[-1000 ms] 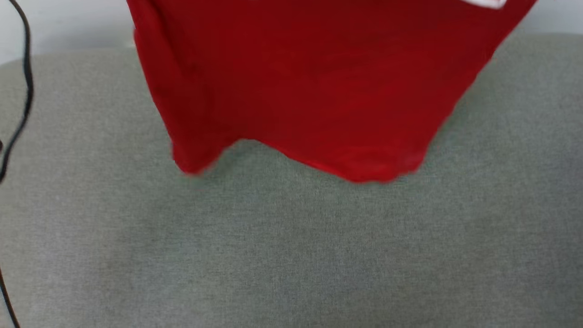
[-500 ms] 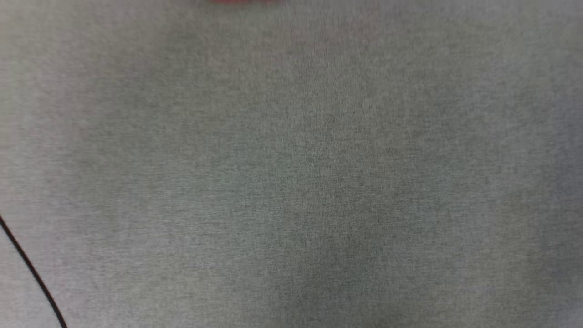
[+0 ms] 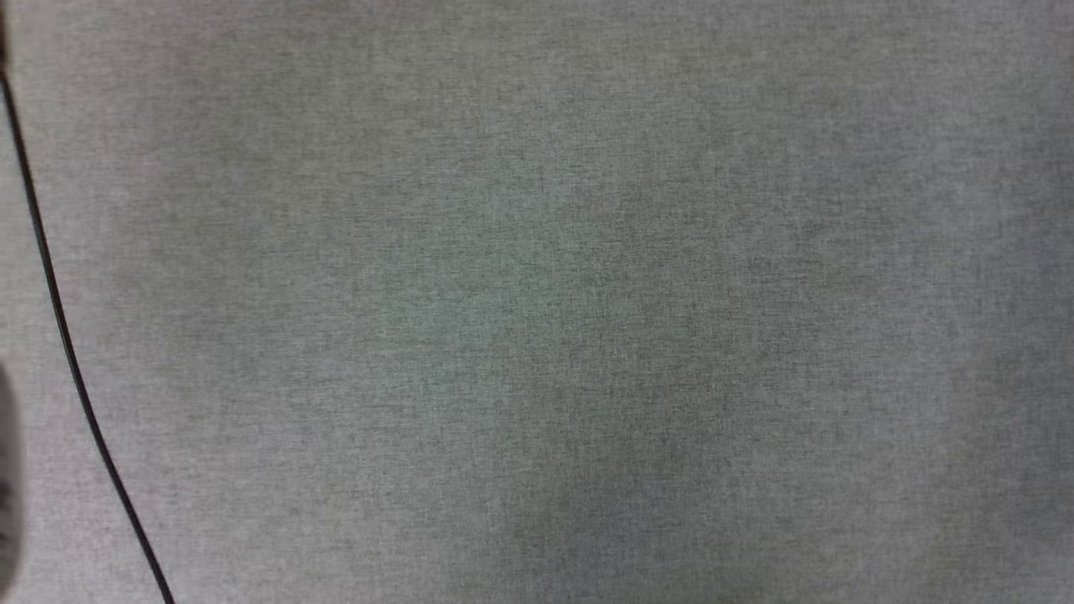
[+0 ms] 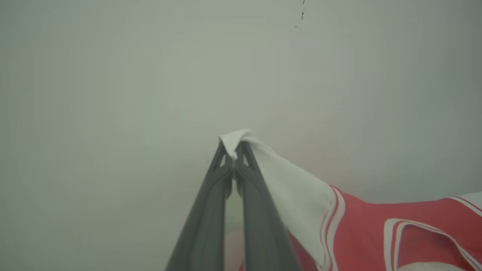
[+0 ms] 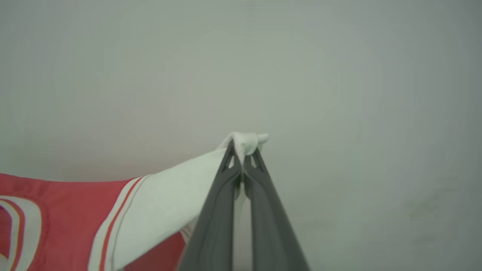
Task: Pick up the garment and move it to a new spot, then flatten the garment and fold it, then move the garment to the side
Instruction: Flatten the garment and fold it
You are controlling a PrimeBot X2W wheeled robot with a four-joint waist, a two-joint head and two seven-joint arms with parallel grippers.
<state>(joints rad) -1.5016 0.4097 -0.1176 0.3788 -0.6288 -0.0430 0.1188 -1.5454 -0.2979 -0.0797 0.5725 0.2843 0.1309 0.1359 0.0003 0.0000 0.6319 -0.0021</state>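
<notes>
The garment (image 4: 361, 229) is a red shirt with white sleeves and red-and-white striped trim, held up in the air by both sleeves. In the left wrist view my left gripper (image 4: 234, 147) is shut on the tip of one white sleeve, and the red body hangs off to the right. Seen from the right wrist, my right gripper (image 5: 244, 147) pinches the other white sleeve, with the garment (image 5: 67, 218) stretching away to the left. A pale wall lies behind both grippers.
The head view looks down on a grey fabric surface (image 3: 587, 319). A thin black cable (image 3: 63, 335) runs down its left side. A blurred grey shape (image 3: 7, 470) sits at the left edge.
The head camera has swung down: the hanging red garment seen a second ago has left the head view, and the cable has shifted in the picture.
</notes>
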